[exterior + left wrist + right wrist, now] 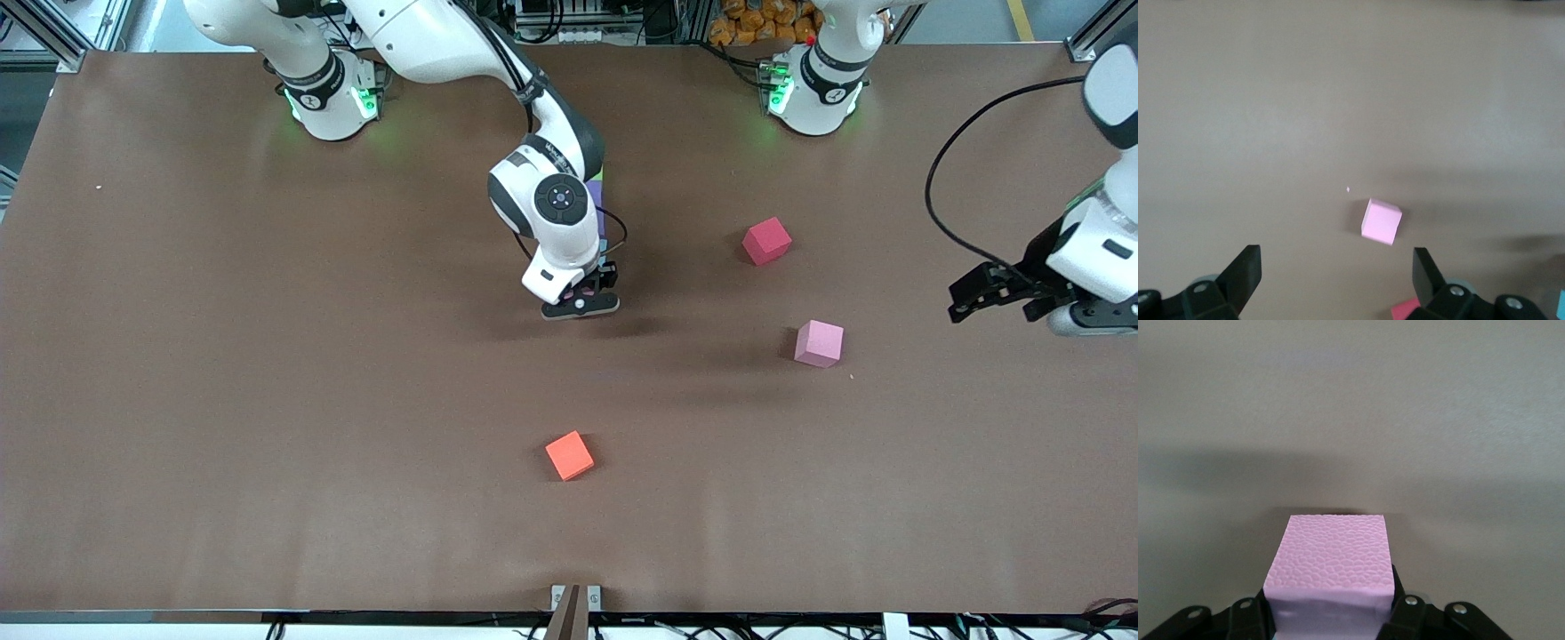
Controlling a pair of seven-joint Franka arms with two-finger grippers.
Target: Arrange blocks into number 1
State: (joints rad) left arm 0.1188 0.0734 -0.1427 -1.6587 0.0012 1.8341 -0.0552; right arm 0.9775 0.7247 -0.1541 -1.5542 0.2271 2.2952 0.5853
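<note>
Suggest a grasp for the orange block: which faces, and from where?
Come straight down from above on the orange block and close the fingers on two opposite side faces. It is a small cube lying flat on the table, with open table all round it and the flat top facing up. It sits turned relative to the table edge, so the wrist likely needs rotating to square the fingers with a pair of faces.

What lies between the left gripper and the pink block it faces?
Nothing: in the left wrist view, only bare brown table separates the open left gripper from the pink block, apart from a tiny white speck. The front view agrees.
</note>
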